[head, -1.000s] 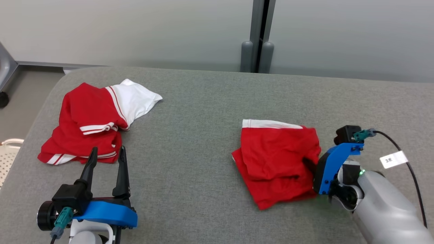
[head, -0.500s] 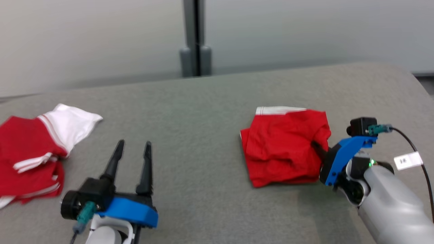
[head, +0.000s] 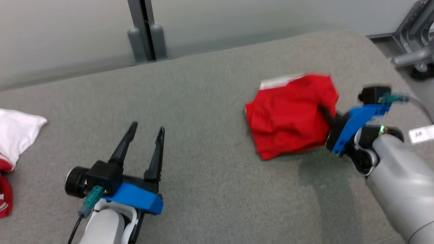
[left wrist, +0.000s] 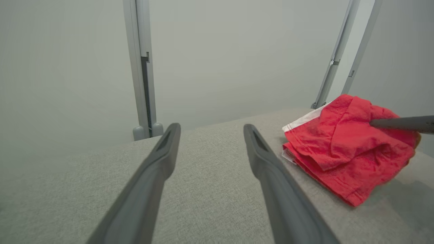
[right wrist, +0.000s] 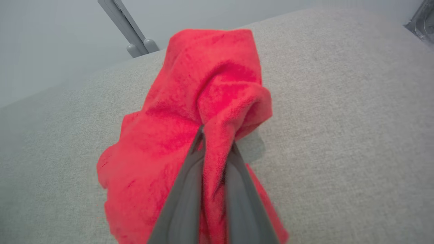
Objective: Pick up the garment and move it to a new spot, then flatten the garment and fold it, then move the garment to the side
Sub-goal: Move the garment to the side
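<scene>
the right claw (right wrist: 217,139) is clamping a raised fold of the red garment (head: 291,115), which is being moved bunched across the bench (head: 210,101), far right. the left claw (head: 148,126) is hovering, fingers apart, well apart from it.

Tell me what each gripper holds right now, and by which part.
The right gripper is shut on the red garment, pinching a bunched fold at the edge nearest that arm. The left gripper is open and holds nothing.
</scene>
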You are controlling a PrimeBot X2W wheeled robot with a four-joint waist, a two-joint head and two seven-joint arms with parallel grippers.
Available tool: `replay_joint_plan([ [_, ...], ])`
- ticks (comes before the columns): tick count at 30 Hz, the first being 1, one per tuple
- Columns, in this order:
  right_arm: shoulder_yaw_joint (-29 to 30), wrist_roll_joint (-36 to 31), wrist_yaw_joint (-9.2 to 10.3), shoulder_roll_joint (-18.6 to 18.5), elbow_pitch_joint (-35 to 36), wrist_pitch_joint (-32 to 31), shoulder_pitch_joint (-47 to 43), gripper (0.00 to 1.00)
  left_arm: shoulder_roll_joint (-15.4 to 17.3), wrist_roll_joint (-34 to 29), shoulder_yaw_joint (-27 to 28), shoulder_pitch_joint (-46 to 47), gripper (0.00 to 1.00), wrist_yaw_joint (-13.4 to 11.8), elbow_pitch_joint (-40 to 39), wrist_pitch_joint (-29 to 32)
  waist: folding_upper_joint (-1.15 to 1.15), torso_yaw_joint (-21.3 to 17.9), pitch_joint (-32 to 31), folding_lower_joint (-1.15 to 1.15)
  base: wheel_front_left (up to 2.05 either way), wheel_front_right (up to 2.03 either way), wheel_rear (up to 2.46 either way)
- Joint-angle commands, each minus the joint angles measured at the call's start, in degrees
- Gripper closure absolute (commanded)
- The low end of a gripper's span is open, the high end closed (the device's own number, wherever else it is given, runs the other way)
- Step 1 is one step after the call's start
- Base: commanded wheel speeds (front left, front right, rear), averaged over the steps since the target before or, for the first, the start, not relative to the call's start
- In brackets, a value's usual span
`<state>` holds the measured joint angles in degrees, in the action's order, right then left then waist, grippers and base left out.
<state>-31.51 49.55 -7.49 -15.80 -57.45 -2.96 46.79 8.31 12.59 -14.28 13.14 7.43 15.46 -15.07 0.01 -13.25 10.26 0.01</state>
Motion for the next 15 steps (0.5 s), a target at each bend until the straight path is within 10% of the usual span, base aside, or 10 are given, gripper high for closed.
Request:
replay_joint_plan([
  [1, -0.28, -0.08, -0.01, -1.02, -0.31, 0.16, 2.25, 1.0, 0.61, -0.2, -0.26, 1.27, 0.0, 0.08, -0.05, -0.14, -0.01, 1.48, 2.4, -0.01, 0.0, 0.0, 0.0],
  [15, -1.37, -8.23, 0.0, -1.68, -15.11, 3.5, 22.81, 1.0, 3.98, 0.28, 0.03, 6.55, 0.0, -0.05, -0.29, -0.11, -0.01, 2.11, 12.5, -0.01, 0.0, 0.0, 0.0],
])
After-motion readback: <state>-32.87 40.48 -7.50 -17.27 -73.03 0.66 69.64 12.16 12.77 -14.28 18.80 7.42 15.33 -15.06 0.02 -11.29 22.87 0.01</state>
